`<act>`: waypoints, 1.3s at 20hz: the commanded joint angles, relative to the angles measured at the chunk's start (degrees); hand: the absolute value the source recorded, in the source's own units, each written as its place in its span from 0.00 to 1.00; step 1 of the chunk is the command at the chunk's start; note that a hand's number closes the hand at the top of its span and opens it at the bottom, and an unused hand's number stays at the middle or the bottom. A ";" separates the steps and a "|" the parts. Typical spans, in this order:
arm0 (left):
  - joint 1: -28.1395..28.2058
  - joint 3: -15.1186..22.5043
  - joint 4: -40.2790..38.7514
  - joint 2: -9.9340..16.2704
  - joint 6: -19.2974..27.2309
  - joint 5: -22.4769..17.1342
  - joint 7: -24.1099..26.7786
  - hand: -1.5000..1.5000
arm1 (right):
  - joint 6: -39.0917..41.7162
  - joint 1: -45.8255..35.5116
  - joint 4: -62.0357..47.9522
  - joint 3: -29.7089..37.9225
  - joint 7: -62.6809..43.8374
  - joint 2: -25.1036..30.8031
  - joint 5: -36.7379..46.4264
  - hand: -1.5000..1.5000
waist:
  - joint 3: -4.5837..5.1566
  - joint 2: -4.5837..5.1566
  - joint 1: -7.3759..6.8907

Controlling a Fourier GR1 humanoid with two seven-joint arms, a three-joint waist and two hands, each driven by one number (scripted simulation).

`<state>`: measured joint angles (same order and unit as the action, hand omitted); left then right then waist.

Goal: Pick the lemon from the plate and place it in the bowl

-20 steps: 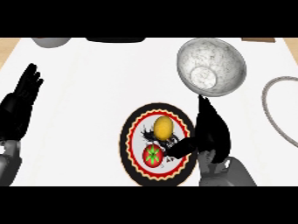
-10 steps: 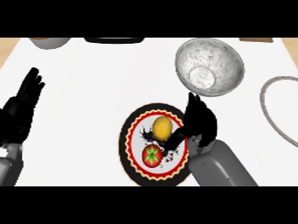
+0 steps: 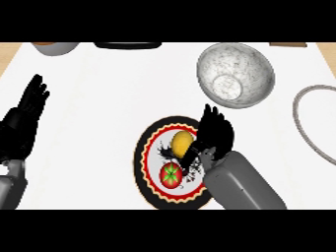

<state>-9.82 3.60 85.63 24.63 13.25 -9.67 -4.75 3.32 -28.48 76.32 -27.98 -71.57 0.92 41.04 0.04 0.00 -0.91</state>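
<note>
Lemon [image 3: 181, 142] upright on plate [image 3: 146, 162], long axis up-down, right robot hand [image 3: 216, 133] alongside.

Bright even light, faint shadows, no glare

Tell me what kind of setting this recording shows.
Most likely a kitchen counter: a white top with wood at its edges carries a patterned plate holding a lemon, plus a speckled grey bowl nearby.
</note>
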 commanded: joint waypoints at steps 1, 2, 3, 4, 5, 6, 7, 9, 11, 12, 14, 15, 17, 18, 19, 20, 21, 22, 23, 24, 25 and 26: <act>1.32 -0.01 0.80 0.12 -1.10 0.37 0.56 0.50 | -6.25 -0.98 -7.02 -1.28 -8.71 -0.88 -2.41 0.00 | -0.04 0.17 -0.52; -0.89 -2.89 -1.63 2.20 -2.37 -0.97 0.40 0.50 | -5.16 1.77 -3.08 -3.07 -11.28 -0.88 -2.34 0.00 | -0.01 0.03 0.28; 3.41 -0.57 1.47 0.38 -0.88 0.67 1.53 0.50 | -5.86 -0.30 -4.66 -5.07 -13.62 -0.88 -3.48 0.00 | -0.02 -0.05 -0.80; 1.81 -0.76 0.90 0.50 -1.60 0.17 0.22 0.50 | -4.60 -3.56 -5.47 -2.68 -13.39 -0.88 -4.76 0.00 | -0.03 0.03 -0.45; -0.62 -1.10 -1.97 0.04 -1.95 -0.07 0.11 0.50 | -8.10 -0.61 -7.99 -4.83 -10.21 -0.88 -4.15 0.00 | -0.03 0.21 -0.03; 2.57 0.01 4.63 0.06 -0.73 0.33 -2.56 0.50 | -7.33 -1.26 -4.79 -3.74 -12.38 -0.88 -4.02 0.00 | -0.06 -0.19 -0.33; 0.70 -1.17 0.21 0.22 -1.56 0.28 -0.27 0.50 | -7.86 -1.19 -6.04 -4.55 -12.65 -0.87 -4.09 0.00 | -0.02 0.01 0.06; 0.33 -1.01 1.72 0.02 -1.34 0.45 -1.58 0.50 | -10.28 0.73 -5.39 -7.28 -12.59 -0.87 -3.31 0.00 | -0.04 -0.08 0.13; -0.23 -0.79 1.24 -0.40 -1.55 0.43 -2.74 0.50 | -9.28 -2.58 -8.46 -4.18 -10.77 -0.87 -4.05 0.00 | -0.04 0.03 0.09; 1.15 -2.99 0.88 1.35 -2.82 -0.53 -0.64 0.50 | -10.02 -4.87 -10.36 -4.54 -12.37 -0.87 -4.98 0.00 | -0.02 0.09 -0.73; -1.69 -2.38 -0.81 0.46 -2.37 0.36 -1.25 0.50 | -14.11 -1.81 -11.97 -7.17 -10.29 -0.87 -4.12 0.00 | -0.03 0.16 -0.06; -1.67 -2.14 0.41 0.00 -1.99 0.21 -2.61 0.50 | -11.65 -1.04 -11.11 -5.71 -9.96 -0.87 -3.94 0.00 | -0.03 0.00 0.38; 2.38 -1.68 1.96 -0.70 -2.26 0.59 -0.34 0.50 | -10.69 -5.03 -12.49 -4.32 -10.89 -0.87 -6.04 0.00 | -0.02 -0.03 -0.43; -0.26 -1.23 -1.83 -2.44 -1.03 1.78 0.83 0.50 | -10.66 -4.63 -12.20 -4.54 -10.77 -0.87 -7.34 0.00 | 0.00 0.11 0.21; 0.07 -2.51 2.13 0.30 -2.16 0.79 -1.99 0.50 | -14.04 -3.06 -12.27 -5.68 -10.28 -0.87 -8.93 1.00 | -0.06 -0.01 -0.48; -0.67 -0.18 -0.29 -2.76 -0.19 3.29 0.15 0.50 | -11.48 -4.77 -16.46 -1.58 -4.94 -0.86 -10.91 1.00 | -0.05 0.27 -0.05; -2.63 -2.44 -2.17 -1.29 -2.19 1.59 -0.64 0.50 | -14.91 -3.29 -18.26 -3.03 -1.20 -0.87 -10.05 1.00 | -0.05 0.26 0.17; 1.67 -2.05 3.54 -1.11 -2.42 1.53 -2.29 0.50 | -13.52 -8.12 -21.18 -3.33 -0.82 -0.87 -11.24 1.00 | -0.06 0.12 -0.43; 0.86 -4.07 -0.17 -0.37 -3.73 0.79 0.03 0.50 | -16.63 -6.60 -23.47 -5.16 2.25 -0.86 -11.87 1.00 | -0.06 0.23 -0.42; -0.69 -1.73 0.00 -2.63 -1.63 3.05 -1.45 0.50 | -15.56 -9.31 -23.18 -4.18 0.55 -0.86 -12.41 1.00 | -0.06 0.19 -0.14; 1.53 -1.30 2.59 -2.63 -1.97 3.09 -1.49 0.50 | -17.79 -9.01 -25.50 -5.62 2.25 -0.86 -12.87 1.00 | -0.07 0.19 -0.50; 0.30 -5.27 -0.88 -0.09 -5.47 -0.10 -0.63 0.50 | -17.29 -8.36 -22.82 -5.89 0.64 -0.86 -12.37 1.00 | -0.04 0.13 -0.08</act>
<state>-9.57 0.97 86.12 23.33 10.51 -8.08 -5.77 -8.73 -35.39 56.55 -31.88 -64.98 1.27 29.74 0.20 -0.32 -0.95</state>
